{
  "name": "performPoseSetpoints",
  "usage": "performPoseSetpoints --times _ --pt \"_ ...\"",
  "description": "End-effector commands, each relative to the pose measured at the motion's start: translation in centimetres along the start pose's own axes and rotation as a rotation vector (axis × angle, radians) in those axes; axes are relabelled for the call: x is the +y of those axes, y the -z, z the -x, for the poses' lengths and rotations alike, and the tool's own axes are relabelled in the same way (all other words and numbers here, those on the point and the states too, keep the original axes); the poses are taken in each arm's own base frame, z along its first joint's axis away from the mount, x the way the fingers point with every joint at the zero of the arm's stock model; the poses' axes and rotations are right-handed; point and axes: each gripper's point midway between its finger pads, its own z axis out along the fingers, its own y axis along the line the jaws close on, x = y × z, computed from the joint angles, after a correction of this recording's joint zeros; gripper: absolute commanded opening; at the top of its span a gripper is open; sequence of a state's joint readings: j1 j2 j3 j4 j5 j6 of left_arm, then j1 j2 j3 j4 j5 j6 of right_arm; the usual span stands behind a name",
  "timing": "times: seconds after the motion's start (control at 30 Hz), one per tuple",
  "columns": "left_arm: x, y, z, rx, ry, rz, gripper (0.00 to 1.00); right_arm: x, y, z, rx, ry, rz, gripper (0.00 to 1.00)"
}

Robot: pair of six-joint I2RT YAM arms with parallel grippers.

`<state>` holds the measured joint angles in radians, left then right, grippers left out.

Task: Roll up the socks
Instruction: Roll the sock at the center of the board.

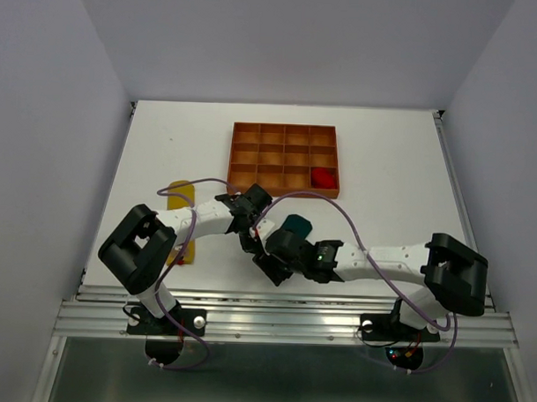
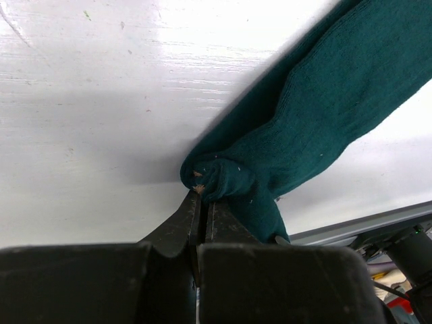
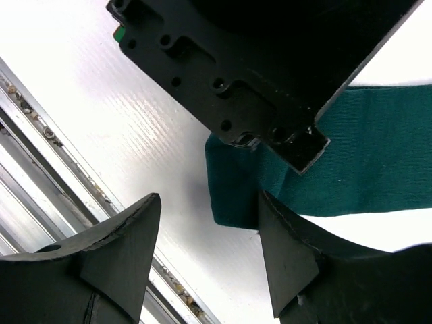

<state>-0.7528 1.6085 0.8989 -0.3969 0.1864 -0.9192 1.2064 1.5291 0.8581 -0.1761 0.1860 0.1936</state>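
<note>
Teal sock (image 2: 324,121): lies on table (image 1: 384,170), centre, long axis running far-right from left gripper (image 2: 201,196), whose jaws pinch its bunched near end. Right gripper (image 3: 209,209): jaws spread, empty, just beside sock's near edge.

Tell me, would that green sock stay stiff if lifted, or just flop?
Probably flops: the green sock crumples into folds where the left gripper pinches it. Likely light, since it is thin knit lying flat on the table. Hardly apt to roll while flat.
</note>
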Motion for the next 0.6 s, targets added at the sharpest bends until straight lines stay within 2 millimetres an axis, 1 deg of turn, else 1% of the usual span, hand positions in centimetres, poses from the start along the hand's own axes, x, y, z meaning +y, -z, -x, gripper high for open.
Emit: performPoseSetpoints --times 0.0,0.1,0.17,0.2,0.27,0.33,0.47,0.57 --pt "0.9 -0.2 -0.6 0.01 0.002 0.044 0.0 0.5 1.3 3.2 -0.104 0.021 -0.019 0.64" --pt "1.0 -0.2 -0.6 0.011 0.002 0.05 0.0 0.4 1.4 3.4 -0.113 0.029 -0.034 0.64" --pt "1.0 -0.3 -0.6 0.01 0.0 0.051 0.0 0.1 1.5 3.6 -0.12 0.034 -0.054 0.64" --pt "1.0 -0.2 -0.7 0.012 0.0 0.052 0.0 0.4 1.7 3.5 -0.119 0.043 -0.05 0.64" --pt "1.0 -0.2 -0.7 0.011 -0.001 0.05 0.0 0.2 1.8 3.9 -0.128 0.047 -0.061 0.64" --pt "1.1 -0.1 -0.6 0.008 -0.001 0.056 0.0 0.5 1.8 4.2 -0.133 0.049 -0.046 0.65" --pt "1.0 -0.1 -0.6 0.009 -0.004 0.054 0.0 1.1 1.7 4.2 -0.13 0.048 -0.016 0.65" --pt "0.9 0.0 -0.6 0.01 -0.006 0.055 0.0 1.3 1.2 3.6 -0.113 0.041 -0.005 0.65"
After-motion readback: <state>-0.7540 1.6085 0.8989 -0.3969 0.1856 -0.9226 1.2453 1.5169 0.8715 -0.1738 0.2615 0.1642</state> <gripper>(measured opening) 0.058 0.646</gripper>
